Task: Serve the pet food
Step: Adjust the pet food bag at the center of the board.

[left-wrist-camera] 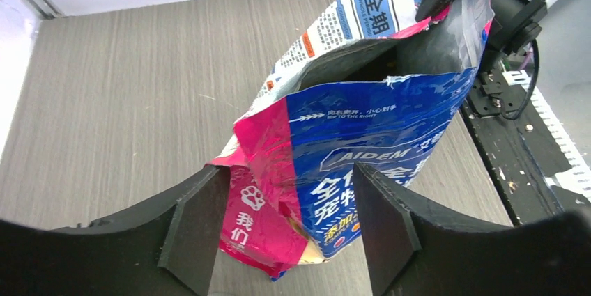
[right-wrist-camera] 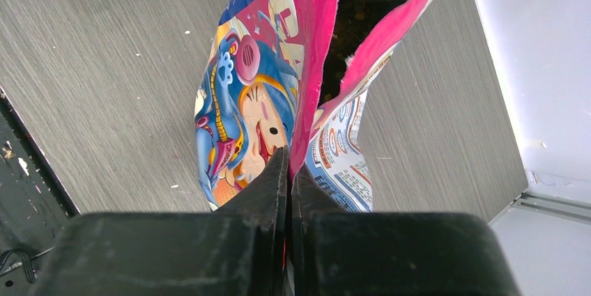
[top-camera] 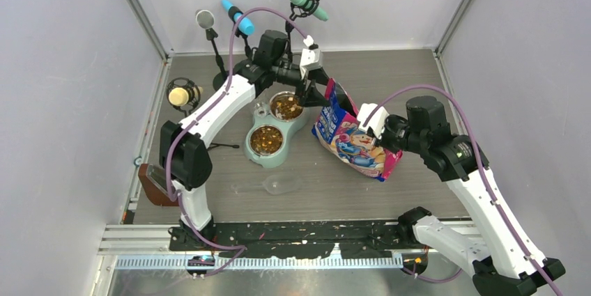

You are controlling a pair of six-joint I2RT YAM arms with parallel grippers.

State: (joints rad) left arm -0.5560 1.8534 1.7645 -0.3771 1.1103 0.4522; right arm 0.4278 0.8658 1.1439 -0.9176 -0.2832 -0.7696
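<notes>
Right hand [right-wrist-camera: 289,170] pinches bag [right-wrist-camera: 244,101], pet food [right-wrist-camera: 348,17] inside.

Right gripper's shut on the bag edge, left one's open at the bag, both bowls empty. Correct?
Not quite: the bowls are not empty. The top external view shows brown kibble in both the near bowl and the far bowl. The rest holds: the right gripper is shut on the bag edge, and the left gripper is open at the bag.

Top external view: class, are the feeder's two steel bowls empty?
No, brown kibble lies in both the near bowl and the far bowl of the green feeder.
</notes>
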